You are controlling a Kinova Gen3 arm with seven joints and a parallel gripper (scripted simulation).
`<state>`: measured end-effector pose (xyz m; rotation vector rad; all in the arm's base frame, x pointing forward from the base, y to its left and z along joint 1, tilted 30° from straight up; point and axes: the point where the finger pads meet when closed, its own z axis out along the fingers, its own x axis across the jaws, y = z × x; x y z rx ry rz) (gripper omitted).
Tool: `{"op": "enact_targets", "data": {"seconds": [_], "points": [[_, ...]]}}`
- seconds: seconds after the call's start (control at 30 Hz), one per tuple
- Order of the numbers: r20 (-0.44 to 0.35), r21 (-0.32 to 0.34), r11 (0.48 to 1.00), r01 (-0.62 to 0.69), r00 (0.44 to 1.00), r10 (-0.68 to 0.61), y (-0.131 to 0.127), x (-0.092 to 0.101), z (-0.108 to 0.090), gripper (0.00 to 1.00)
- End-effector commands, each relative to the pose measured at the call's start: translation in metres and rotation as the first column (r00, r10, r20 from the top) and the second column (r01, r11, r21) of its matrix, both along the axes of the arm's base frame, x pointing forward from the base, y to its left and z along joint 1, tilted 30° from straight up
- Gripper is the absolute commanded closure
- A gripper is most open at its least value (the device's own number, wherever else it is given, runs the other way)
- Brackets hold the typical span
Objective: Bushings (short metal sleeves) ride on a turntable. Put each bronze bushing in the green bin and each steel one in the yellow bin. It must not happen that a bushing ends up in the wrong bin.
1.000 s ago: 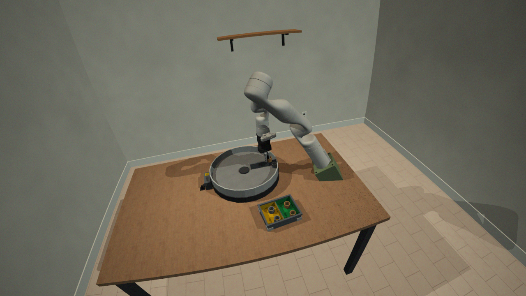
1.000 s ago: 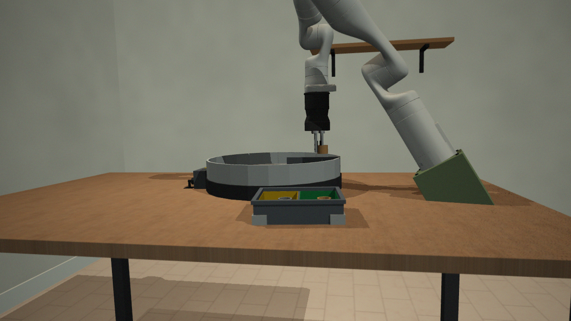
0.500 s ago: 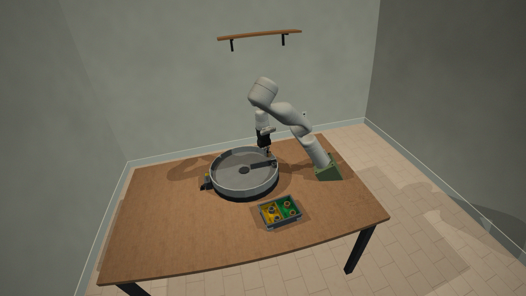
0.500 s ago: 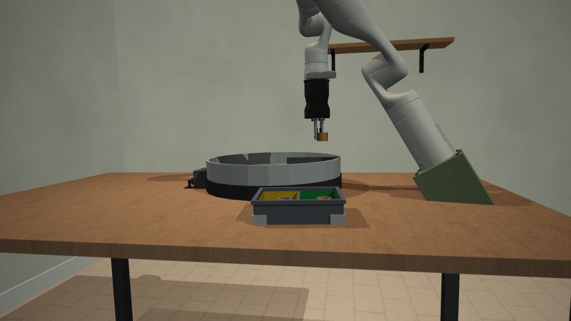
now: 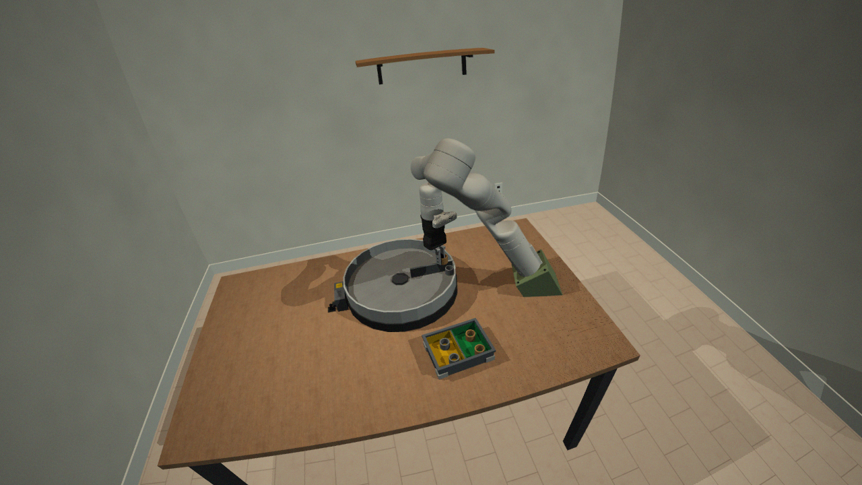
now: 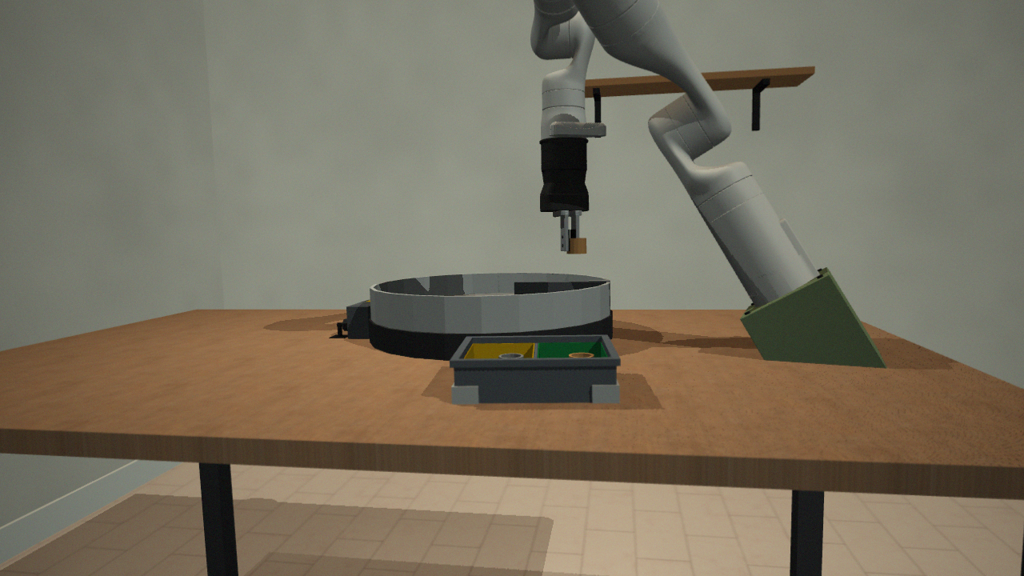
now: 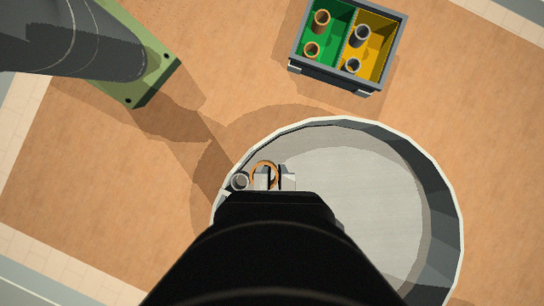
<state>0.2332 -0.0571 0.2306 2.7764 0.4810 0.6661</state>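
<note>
Gripper (image 5: 440,261) (image 6: 570,249) (image 7: 274,172): is grasping the bronze bushing (image 5: 445,259) (image 6: 578,246) (image 7: 264,161) by its wall.
Room: air is separating this bushing from turntable (image 5: 397,318) (image 6: 479,314) (image 7: 461,238) below.
Edge: steel bushing (image 5: 449,271) (image 7: 240,173) is standing near rim.
Hidden: exterior view is missing it.

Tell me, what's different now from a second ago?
The hand has risen higher above the turntable, carrying a bronze bushing up with it. Nothing was newly gripped or let go. The steel bushing on the turntable and the green bin and yellow bin look unchanged.
</note>
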Motion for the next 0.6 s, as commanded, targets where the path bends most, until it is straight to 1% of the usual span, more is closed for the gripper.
{"op": "enact_targets", "data": {"seconds": [0.0, 0.03, 0.1, 0.2, 0.33, 0.4, 0.47, 0.57], "points": [[-0.015, -0.049, 0.998, -0.035, 0.999, 0.034, 0.008, 0.001, 0.0, 1.0], [-0.015, -0.049, 0.998, -0.035, 0.999, 0.034, 0.008, 0.001, 0.0, 1.0], [-0.035, -0.091, 0.989, -0.116, 0.993, 0.113, 0.03, 0.004, -0.004, 1.0], [-0.071, -0.149, 0.961, -0.235, 0.971, 0.227, 0.061, 0.007, -0.009, 1.0], [-0.072, -0.151, 0.96, -0.237, 0.971, 0.228, 0.062, 0.007, -0.009, 1.0], [-0.1, -0.187, 0.93, -0.316, 0.948, 0.302, 0.084, 0.009, -0.012, 1.0], [-0.1, -0.187, 0.93, -0.316, 0.948, 0.302, 0.084, 0.009, -0.012, 1.0], [-0.147, -0.237, 0.871, -0.43, 0.902, 0.405, 0.116, 0.013, -0.017, 1.0]]}}
